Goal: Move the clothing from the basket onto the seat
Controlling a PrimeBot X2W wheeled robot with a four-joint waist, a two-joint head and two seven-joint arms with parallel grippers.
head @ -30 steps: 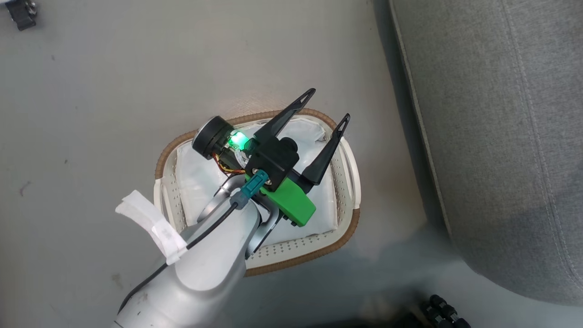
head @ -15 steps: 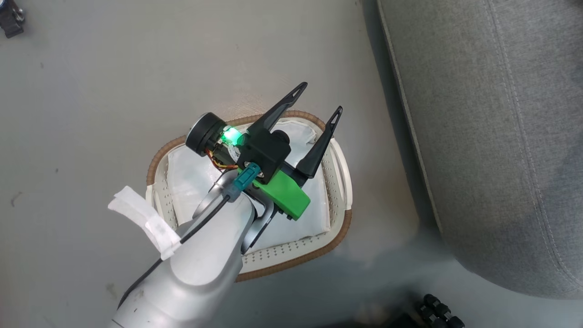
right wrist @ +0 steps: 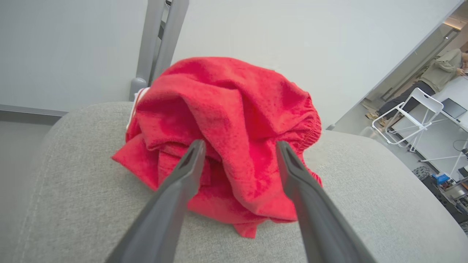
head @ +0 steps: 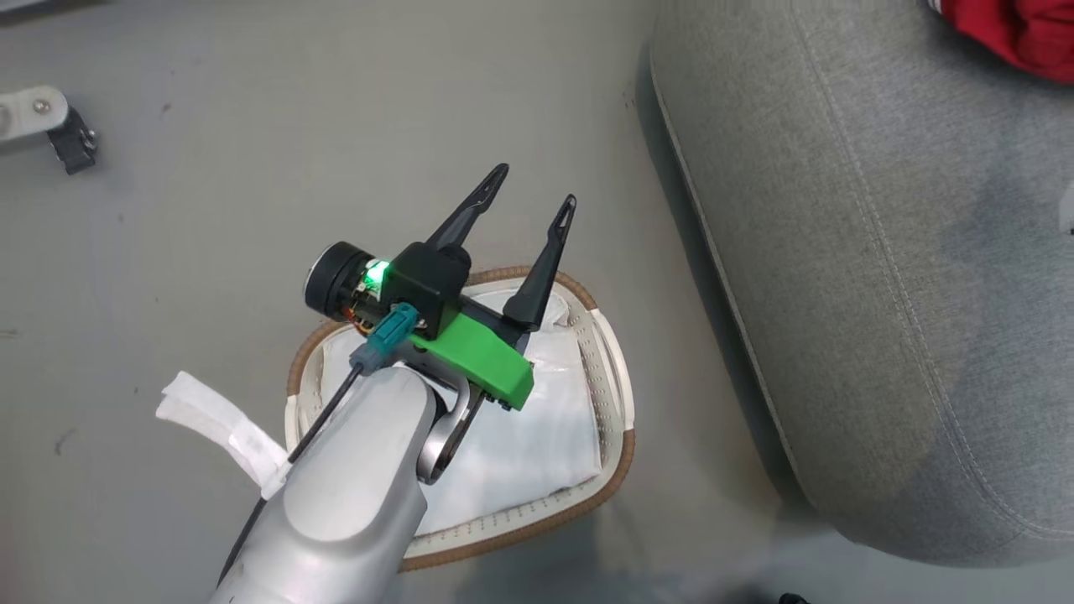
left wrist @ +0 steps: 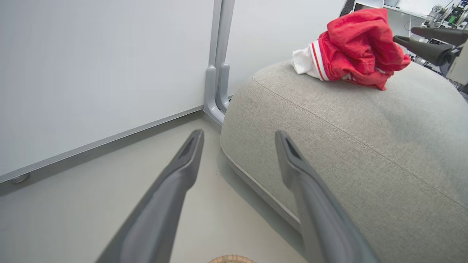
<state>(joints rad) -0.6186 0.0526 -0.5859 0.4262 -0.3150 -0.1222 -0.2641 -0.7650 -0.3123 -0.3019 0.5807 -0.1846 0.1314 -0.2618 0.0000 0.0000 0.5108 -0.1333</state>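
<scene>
The clothing [right wrist: 226, 120] lies in a red heap on the grey seat [right wrist: 365, 190], with a white striped cuff [left wrist: 307, 60] showing at its edge. My right gripper [right wrist: 239, 143] is open, its fingers standing apart just in front of the heap and gripping nothing. From the left wrist view the right gripper [left wrist: 404, 34] stands just right of the clothing [left wrist: 354, 44]. My left gripper [head: 535, 188] is open and empty above the far rim of the basket [head: 617, 394], which holds a white liner [head: 520, 445]. A corner of the clothing [head: 1019, 33] shows on the seat [head: 839, 294].
The basket stands on grey floor just left of the seat's rounded edge. A white wall with a grey post [left wrist: 217, 73] runs behind the seat. A dark fitting [head: 71, 143] sits on the floor at far left. A person [right wrist: 438, 71] and a white folding chair [right wrist: 413, 113] are beyond the seat.
The head camera has shifted, bringing the red clothing into view at the top right. The left gripper's fingertips now reach past the basket's far rim, still open.
</scene>
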